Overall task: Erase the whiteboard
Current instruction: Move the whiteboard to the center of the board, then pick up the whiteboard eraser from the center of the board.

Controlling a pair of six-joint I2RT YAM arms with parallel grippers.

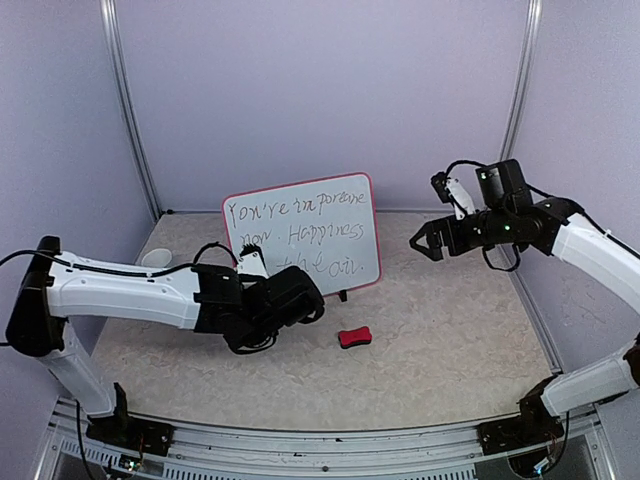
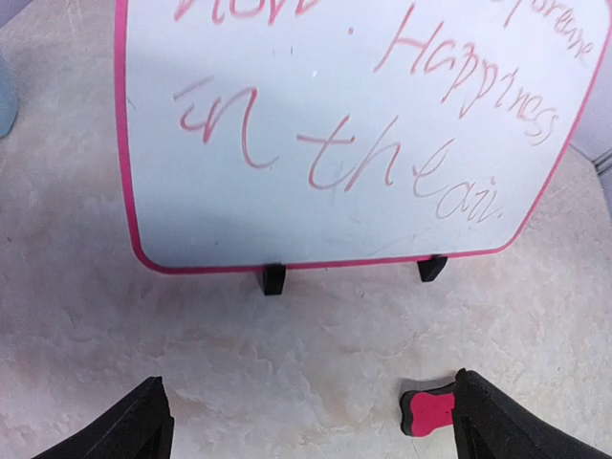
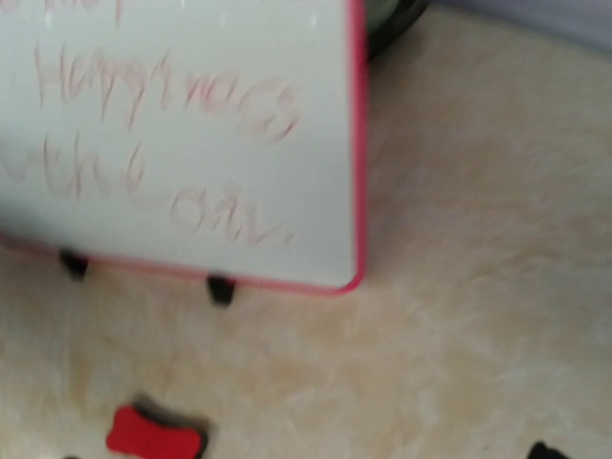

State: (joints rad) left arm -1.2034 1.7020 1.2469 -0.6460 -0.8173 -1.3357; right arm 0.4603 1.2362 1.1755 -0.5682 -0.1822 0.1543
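The whiteboard stands upright at the back middle on two black feet, with a pink-red frame and handwriting across it. It also shows in the left wrist view and in the right wrist view. A small red eraser lies on the table in front of the board's right side. My left gripper is in front of the board, open and empty. The eraser lies well below its right finger. My right gripper hangs in the air right of the board, open and empty. The right wrist view is blurred and also shows the eraser.
A small white object sits at the back left of the table, behind my left arm. Purple walls with metal posts close in the table on three sides. The board's black feet rest on the beige mottled tabletop.
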